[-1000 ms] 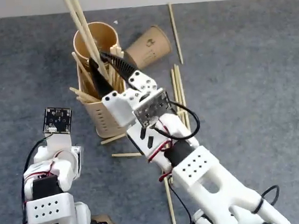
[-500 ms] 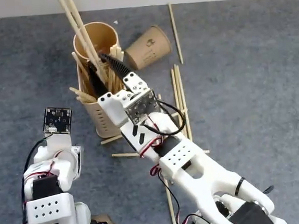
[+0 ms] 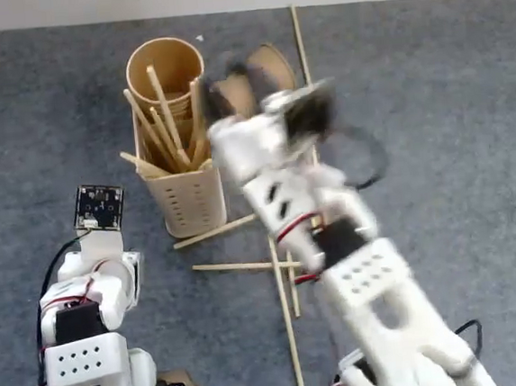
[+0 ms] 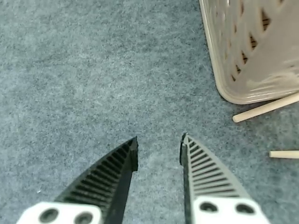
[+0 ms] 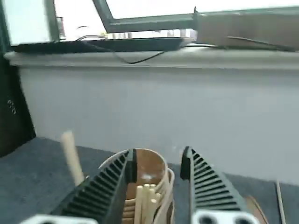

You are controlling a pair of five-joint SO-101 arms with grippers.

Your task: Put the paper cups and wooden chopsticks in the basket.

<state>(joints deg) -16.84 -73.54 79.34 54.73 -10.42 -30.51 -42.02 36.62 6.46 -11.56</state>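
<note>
- Grey carpet (image 3: 430, 97) covers the table. In the right wrist view a white wall (image 5: 154, 107) and a window ledge (image 5: 140, 56) stand behind it.
- A beige perforated basket (image 3: 185, 204) stands at about 10 o'clock from the middle of the high view. An upright paper cup (image 3: 165, 66) sits at its far end and chopsticks (image 3: 166, 129) lean inside it.
- A second paper cup (image 3: 274, 65) lies on its side on the carpet at 12 o'clock, just beside the basket and partly behind the right arm (image 3: 334, 240).
- Several loose chopsticks (image 3: 237, 267) cross one another on the carpet at 6 o'clock, outside the basket.
- The right gripper (image 5: 159, 163) is to the right of the basket's cup in the high view, with its jaws apart and nothing between them.
- The left gripper (image 4: 159, 140) is over bare carpet near the basket's corner, at 8 o'clock in the high view. Its jaws are spread and empty.
</note>
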